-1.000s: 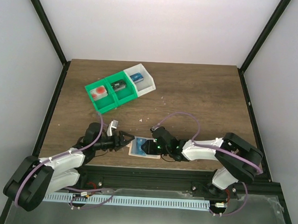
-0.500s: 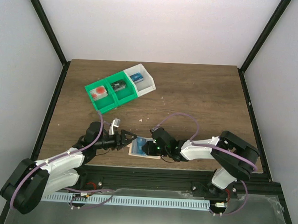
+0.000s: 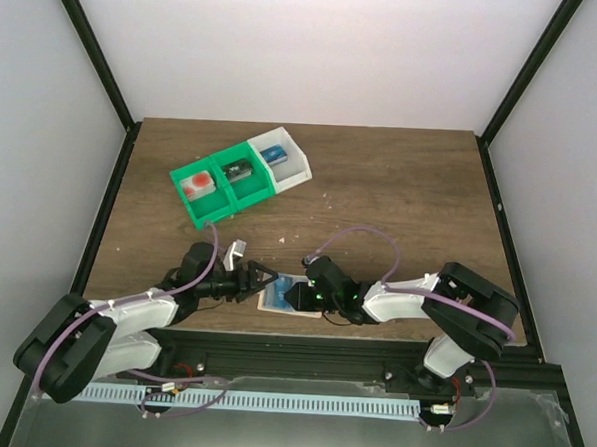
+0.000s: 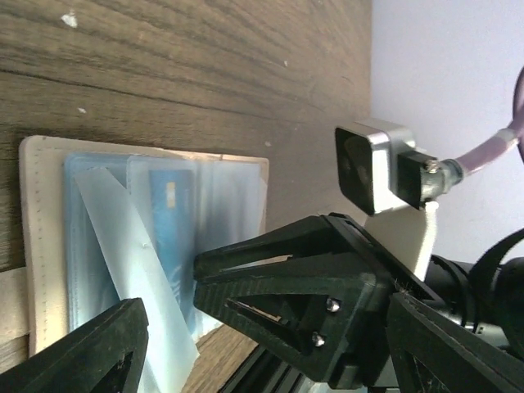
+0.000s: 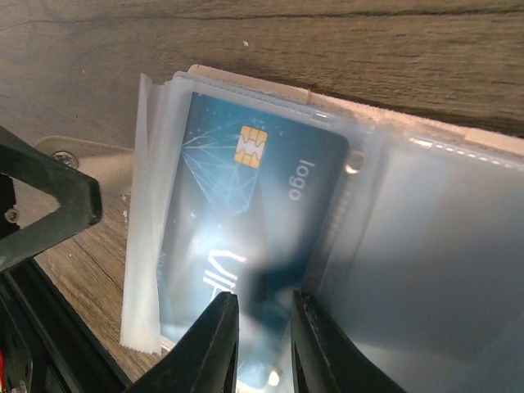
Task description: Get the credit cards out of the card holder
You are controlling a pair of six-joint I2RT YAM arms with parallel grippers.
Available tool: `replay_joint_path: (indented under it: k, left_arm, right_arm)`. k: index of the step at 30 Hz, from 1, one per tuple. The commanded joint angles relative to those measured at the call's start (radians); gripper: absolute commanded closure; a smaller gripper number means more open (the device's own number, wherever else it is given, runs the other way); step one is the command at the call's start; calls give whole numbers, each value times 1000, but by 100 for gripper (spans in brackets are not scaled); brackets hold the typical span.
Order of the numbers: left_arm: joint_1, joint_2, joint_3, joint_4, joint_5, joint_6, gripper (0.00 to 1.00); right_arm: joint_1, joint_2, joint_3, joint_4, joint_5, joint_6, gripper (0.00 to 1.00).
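The card holder (image 3: 274, 299) lies open near the table's front edge, its clear sleeves showing in the left wrist view (image 4: 41, 213). A blue credit card (image 5: 246, 188) with a gold chip sits inside a sleeve and also shows in the left wrist view (image 4: 173, 221). My right gripper (image 3: 297, 296) rests its tips on that sleeve from the right (image 5: 266, 327), fingers only a narrow gap apart and nothing seen between them. My left gripper (image 3: 261, 279) is wide open (image 4: 266, 315) at the holder's left edge, facing the right gripper and holding nothing.
Two green bins (image 3: 211, 207) and a white bin (image 3: 300, 164) stand at the back left, holding a red-orange item (image 3: 196, 186), a dark item (image 3: 242, 171) and a blue item (image 3: 273, 154). The table's front edge lies just in front of the holder.
My left gripper has moved right, closer to the holder's left edge, still open. The right gripper and the holder have stayed put.
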Motion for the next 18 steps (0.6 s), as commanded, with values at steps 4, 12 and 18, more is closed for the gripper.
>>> replay_joint_path:
  k: [4, 12, 18]
  left_arm:
    - [-4, 69, -12, 82, 11, 18, 19]
    - [-6, 133, -21, 140, 28, 4, 20]
    - [-12, 144, -25, 197, 48, -17, 30]
  right_arm:
    - [-6, -4, -25, -34, 19, -5, 79]
    - [-7, 9, -21, -26, 14, -5, 79]
    - [-6, 16, -26, -14, 8, -2, 80]
